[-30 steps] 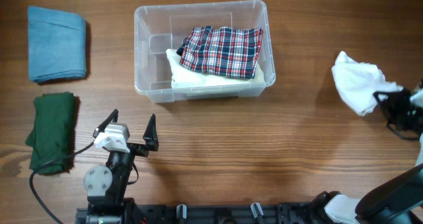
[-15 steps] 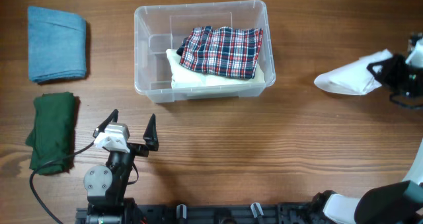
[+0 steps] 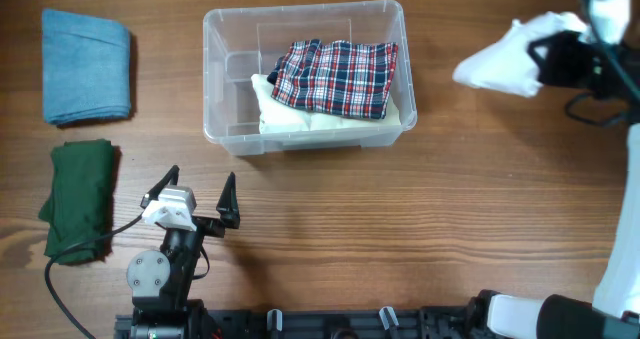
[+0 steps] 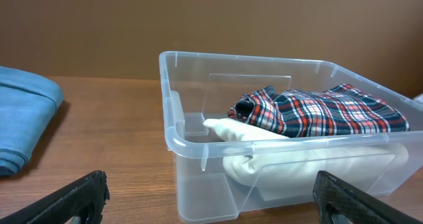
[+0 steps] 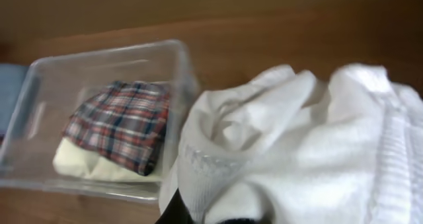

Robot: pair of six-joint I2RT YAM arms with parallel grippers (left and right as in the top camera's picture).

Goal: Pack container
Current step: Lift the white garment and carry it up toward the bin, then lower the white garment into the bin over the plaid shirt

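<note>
**Q:** Where is the container, and what does it look like?

**A:** The container [image 3: 232,84] stands at the upper centre of the overhead frame, on the wooden table [image 3: 400,229]. It is a clear, colourless rectangular bin with rounded corners and a thick rim, open at the top. A red, white and navy plaid cloth [image 3: 335,77] lies in its right half, on top of a folded cream cloth [image 3: 300,119]. The left part of its floor is bare.

**Q:** What is the right gripper doing?

**A:** The right gripper [image 3: 540,59] is at the upper right of the frame, apart from the container. Its jaws are closed on a bunched white cloth [image 3: 495,67].

**Q:** And the left gripper?

**A:** The left gripper [image 3: 198,189] is at the lower left, with its fingers spread wide and nothing between them.

**Q:** What else is on the table?

**A:** A folded blue cloth [image 3: 87,66] lies at the upper left, with a folded dark green cloth [image 3: 78,199] below it.
</note>
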